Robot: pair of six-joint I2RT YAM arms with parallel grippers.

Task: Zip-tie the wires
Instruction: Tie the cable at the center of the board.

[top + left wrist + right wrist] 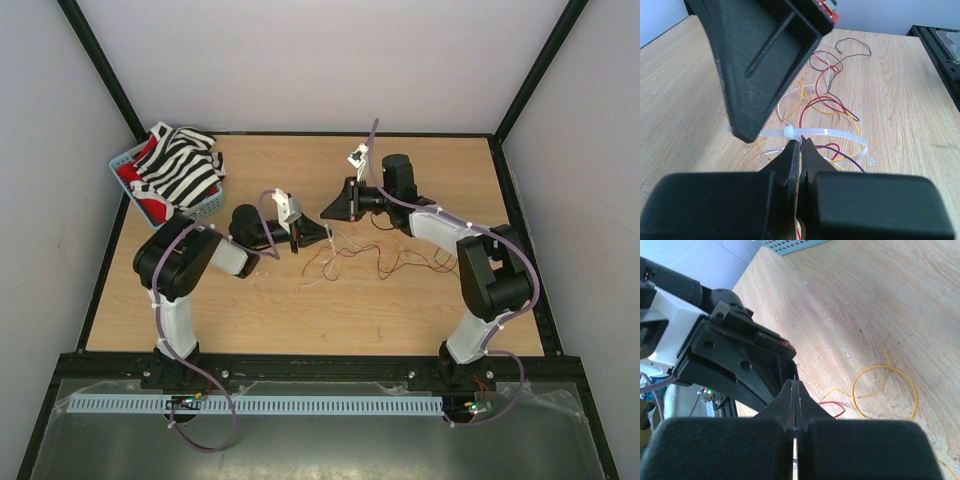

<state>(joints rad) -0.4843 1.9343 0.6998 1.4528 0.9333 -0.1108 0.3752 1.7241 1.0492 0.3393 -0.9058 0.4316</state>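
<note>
The wires point(375, 256) lie as thin red, orange and dark curls on the wooden table between the arms. In the left wrist view the whitish zip tie point(832, 133) forms a loop around several wires point(830, 102), its head just above my left gripper's tips. My left gripper point(800, 143) is shut on the gathered wires right under that head. My right gripper point(746, 135) comes in from the upper left and is shut just off the tie's tail. In its own view the right gripper point(796, 384) is shut. Both grippers meet at mid-table point(318, 225).
A light blue basket point(124, 160) with black-and-white striped cloth stands at the table's back left corner. Loose yellow and red wire loops point(885, 390) lie on the wood to the right of the right gripper. Black frame rails border the table.
</note>
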